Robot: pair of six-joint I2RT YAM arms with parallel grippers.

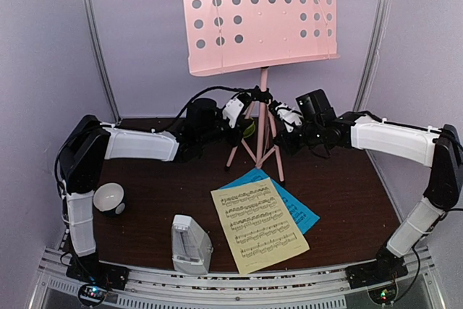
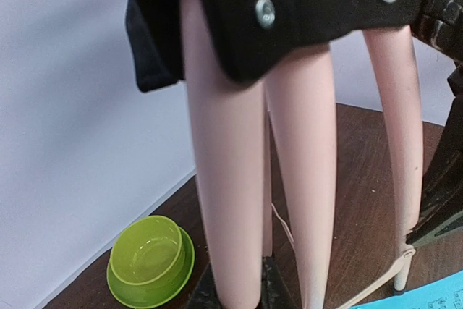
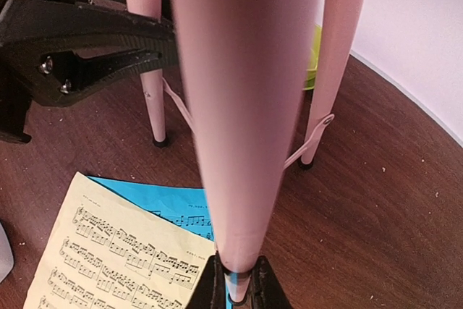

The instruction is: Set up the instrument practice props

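The pink music stand (image 1: pixel 260 16) stands upright at the back middle of the table on its tripod legs. My left gripper (image 1: pixel 236 111) is shut on one pink leg (image 2: pixel 224 179) from the left, its dark fingers on either side of the leg low in the left wrist view (image 2: pixel 239 291). My right gripper (image 1: pixel 286 118) is shut on another leg (image 3: pixel 242 106) from the right (image 3: pixel 237 287). The yellow page (image 1: pixel 259 226) lies on the blue page (image 1: pixel 298 208) in front of the stand. The white-grey metronome (image 1: pixel 189 245) stands at the front left.
A green bowl on its saucer (image 2: pixel 150 260) sits behind the stand's legs near the back wall. A small white-and-black bowl (image 1: pixel 110 198) sits at the left by my left arm. The dark brown table (image 1: pixel 347 193) is walled on three sides.
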